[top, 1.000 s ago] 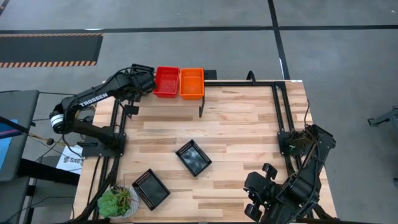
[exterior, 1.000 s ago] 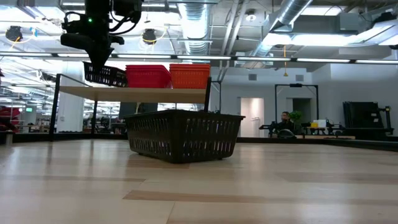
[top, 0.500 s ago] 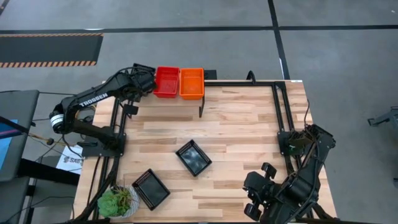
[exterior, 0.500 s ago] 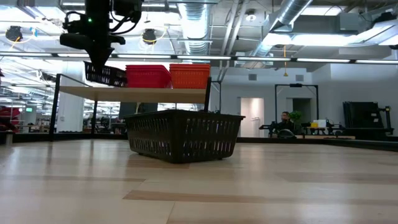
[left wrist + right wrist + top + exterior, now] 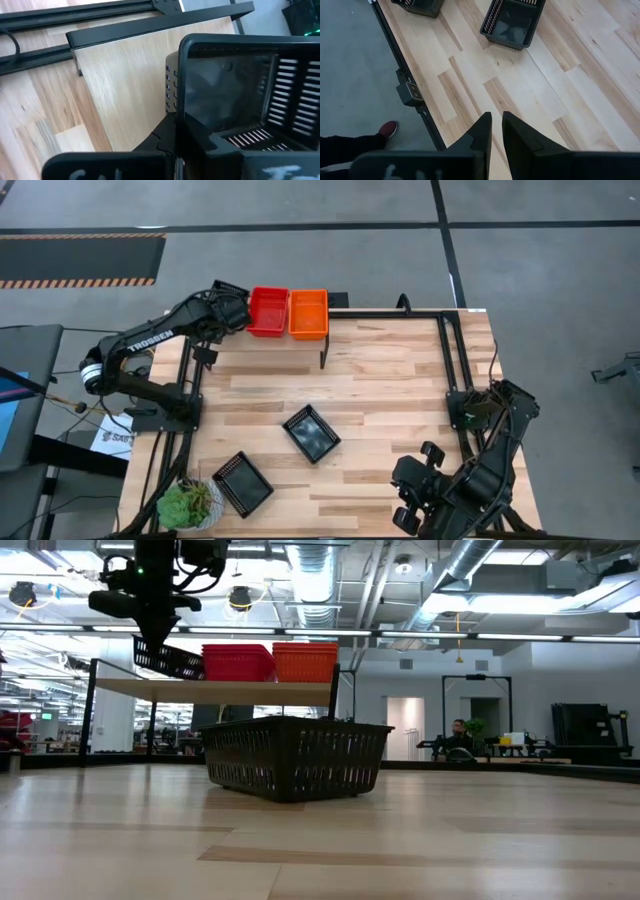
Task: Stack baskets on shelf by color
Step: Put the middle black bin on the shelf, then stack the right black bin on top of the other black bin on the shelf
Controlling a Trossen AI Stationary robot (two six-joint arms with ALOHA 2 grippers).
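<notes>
The left gripper (image 5: 160, 640), fingers clenched on the wall of a black perforated plastic basket (image 5: 168, 660), is holding it tilted just above the light wooden shelf (image 5: 215, 688), beside the red basket stack (image 5: 268, 311). It should be levelled before lowering. The right gripper (image 5: 494, 131) is waiting, fingers slightly parted and empty.

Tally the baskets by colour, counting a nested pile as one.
Black: 3 (held basket, middle basket, third basket by plant)
Red pile: 1
Orange pile: 1
Total: 5
</notes>
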